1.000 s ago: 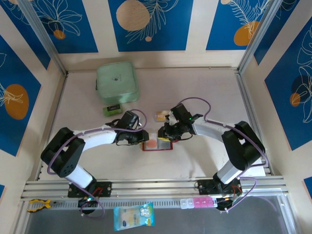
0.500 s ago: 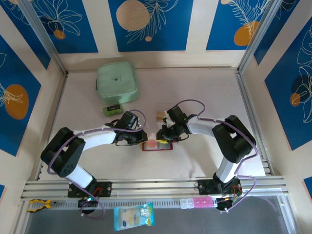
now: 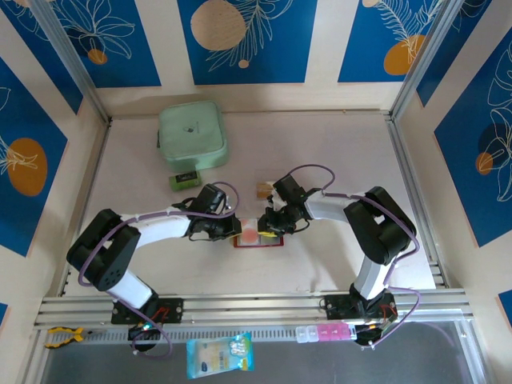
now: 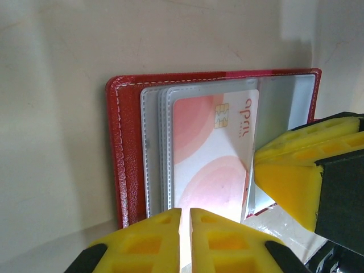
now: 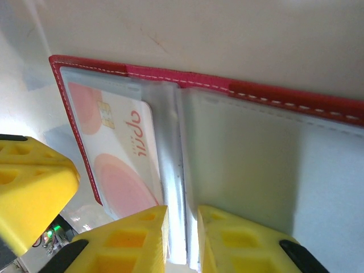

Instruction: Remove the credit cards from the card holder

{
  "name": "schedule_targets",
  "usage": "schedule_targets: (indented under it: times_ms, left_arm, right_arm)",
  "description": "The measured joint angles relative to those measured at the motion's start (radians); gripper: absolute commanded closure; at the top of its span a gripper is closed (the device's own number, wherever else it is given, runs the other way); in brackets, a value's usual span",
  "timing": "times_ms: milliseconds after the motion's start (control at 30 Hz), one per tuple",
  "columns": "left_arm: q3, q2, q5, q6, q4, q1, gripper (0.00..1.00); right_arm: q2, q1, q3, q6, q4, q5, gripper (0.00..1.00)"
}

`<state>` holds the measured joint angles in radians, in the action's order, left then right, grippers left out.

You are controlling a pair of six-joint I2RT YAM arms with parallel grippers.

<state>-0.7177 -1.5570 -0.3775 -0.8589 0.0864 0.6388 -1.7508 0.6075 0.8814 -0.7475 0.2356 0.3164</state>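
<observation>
Left wrist view: about to ease the pink-and-white credit card (image 4: 210, 148) out of the open card holder (image 4: 116, 142).

The card holder lies open on the table (image 3: 336, 160), midway between the left and right edges and nearer the near edge. 1 tan card (image 3: 263, 190) lies loose just beyond it. The left gripper (image 4: 185, 213) is closing on the credit card's near edge, perhaps on sleeve film too. The right gripper (image 5: 181, 219) is partly open around the fold of the clear sleeves (image 5: 170, 142), to anchor the holder. The pull should run flat and straight toward the sleeve's open end, against a firm right-hand hold. If the holder drags along, film is likely caught, so regrip on bare card.
</observation>
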Motion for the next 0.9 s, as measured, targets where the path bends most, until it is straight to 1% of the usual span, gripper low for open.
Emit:
schedule_targets:
  times_ms: [367,633,900]
  left_arm:
    - [-0.044,-0.022,0.004,0.024,0.026,0.000,0.91]
    - [-0.048,-0.045,0.010,0.035,0.039,0.000,0.95]
    - [-0.048,-0.052,0.016,0.050,0.049,0.000,0.96]
  right_arm:
    - [0.020,0.000,0.007,0.003,0.025,-0.002,0.77]
    - [0.020,0.000,0.009,-0.013,0.013,0.013,0.71]
    - [0.020,0.000,0.015,-0.024,-0.014,0.042,0.70]
